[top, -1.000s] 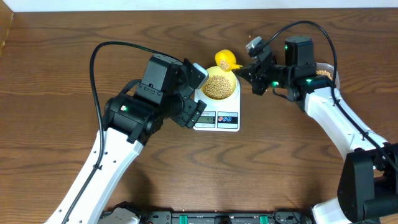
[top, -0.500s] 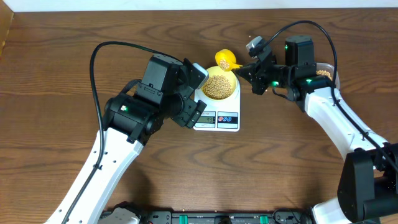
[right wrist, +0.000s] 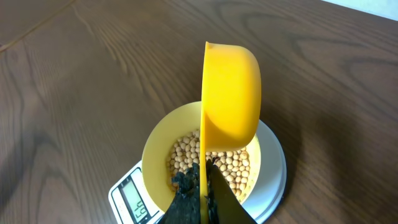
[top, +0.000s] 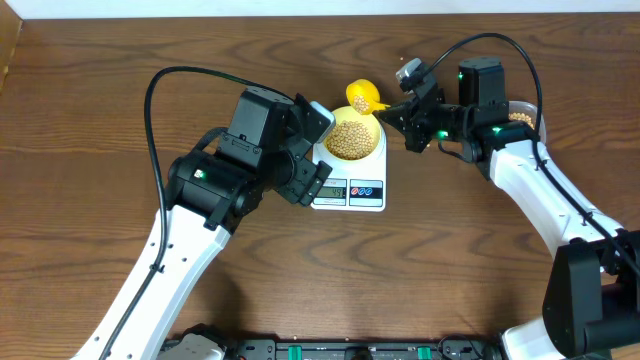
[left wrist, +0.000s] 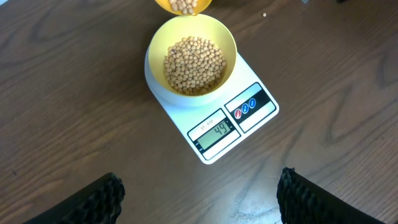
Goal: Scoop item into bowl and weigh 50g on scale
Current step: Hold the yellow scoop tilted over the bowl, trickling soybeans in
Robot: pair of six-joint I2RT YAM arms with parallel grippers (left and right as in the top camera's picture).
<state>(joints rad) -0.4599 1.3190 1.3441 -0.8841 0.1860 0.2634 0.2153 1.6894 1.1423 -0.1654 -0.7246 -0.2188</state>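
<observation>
1. Left gripper: jaws spread wide and holding nothing. Only the two black, rough-textured fingertips show, at the bottom corners of the left wrist view. It hangs over the table beside the display end of the scale, touching nothing.
2. Right gripper: jaws pressed together on the thin handle of a smooth yellow plastic measuring scoop. The black fingers pinch the handle from both sides.
3. Scoop: a round cup turned on its side, its rim seen edge-on in the right wrist view. It sits over the far rim of the bowl, and a few beans lie in its mouth. Whether it touches the bowl I cannot tell.
4. Small round pale-yellow bowl: smooth and shallow, centred on the round end of the scale.
5. Small round tan beans: a matte, pea-like loose heap covering the bowl floor, well below the rim. One stray bean lies on the table past the scale.
6. White rounded-rectangular plastic digital kitchen scale: flat on the table. Its grey LCD display reads 49, and a red and two blue buttons sit beside it.
7. Brown wood-grain table: matte.
8. Clear tub holding more beans: partly hidden behind the right arm.
</observation>
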